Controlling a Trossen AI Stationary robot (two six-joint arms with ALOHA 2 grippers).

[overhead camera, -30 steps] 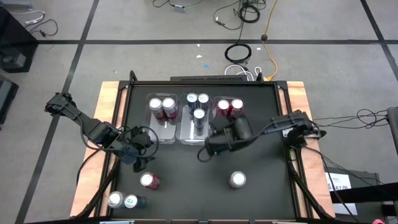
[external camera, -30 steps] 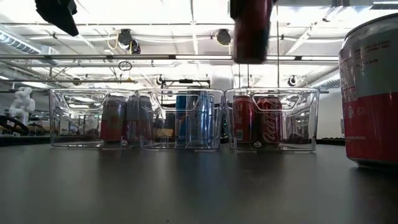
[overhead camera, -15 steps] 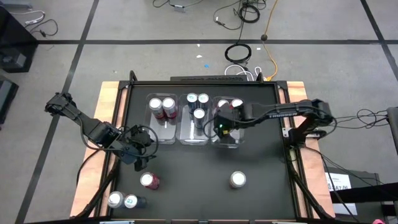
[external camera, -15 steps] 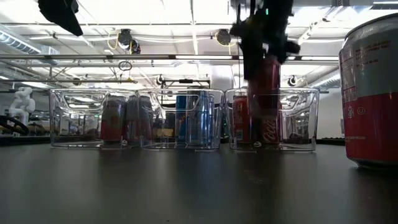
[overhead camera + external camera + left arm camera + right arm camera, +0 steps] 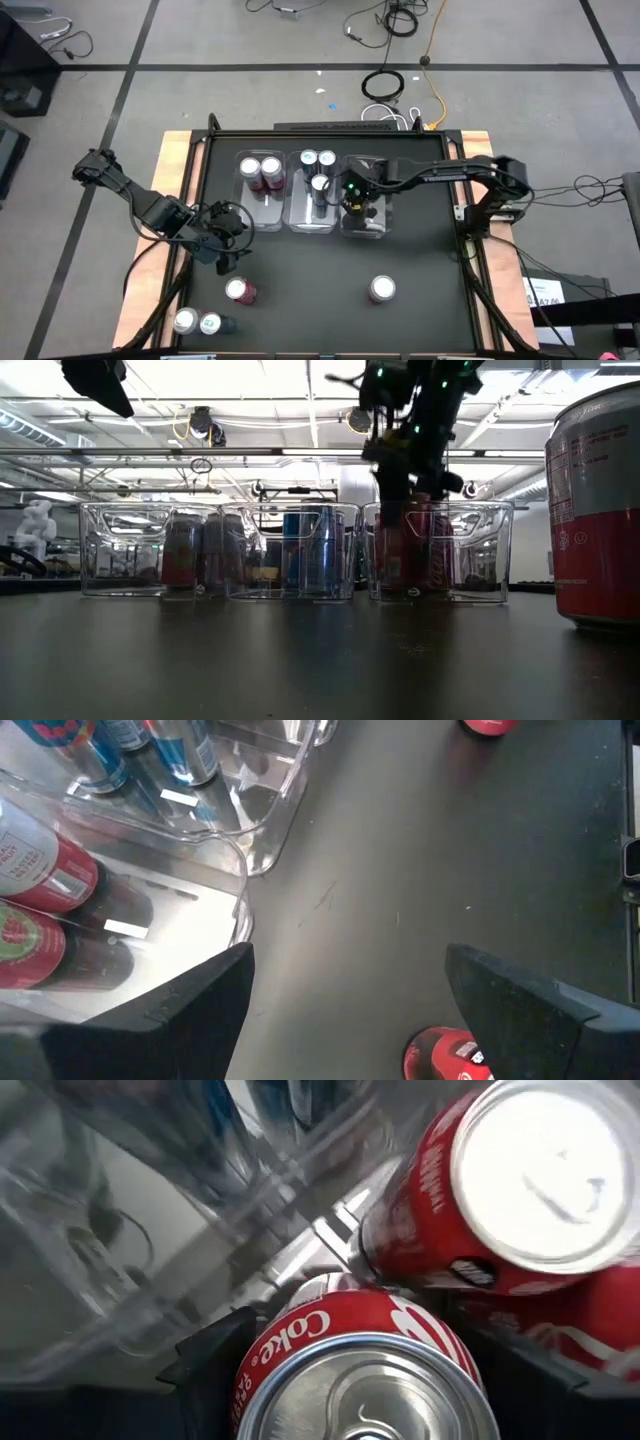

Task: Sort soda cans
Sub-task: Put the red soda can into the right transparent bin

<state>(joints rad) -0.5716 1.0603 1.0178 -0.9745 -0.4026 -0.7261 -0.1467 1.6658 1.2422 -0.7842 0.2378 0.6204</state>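
My right gripper [image 5: 357,198] reaches down into the right-hand clear bin [image 5: 386,216], part open around a red Coke can [image 5: 345,1342]. Its dark fingers [image 5: 212,1348] flank that can, and another red can [image 5: 500,1190] stands close beside it in the bin. In the low view this gripper [image 5: 408,480] hangs over the right bin [image 5: 485,550]. Two maroon cans [image 5: 260,170] stand in the left bin and three blue cans [image 5: 318,165] in the middle one. My left gripper [image 5: 226,245] hovers open before the left bin, with a loose red can [image 5: 452,1056] on the table below it.
Loose cans stand on the black table: a pinkish-red one [image 5: 240,290], a silver-topped one [image 5: 382,289], and two at the front left corner [image 5: 197,322]. One red-and-silver can [image 5: 598,510] looms close at the low view's right edge. Wooden borders run along both sides of the table.
My right gripper carried the red can from in front of the bins back over the right bin and lowered it inside. The left arm has stayed where it was.
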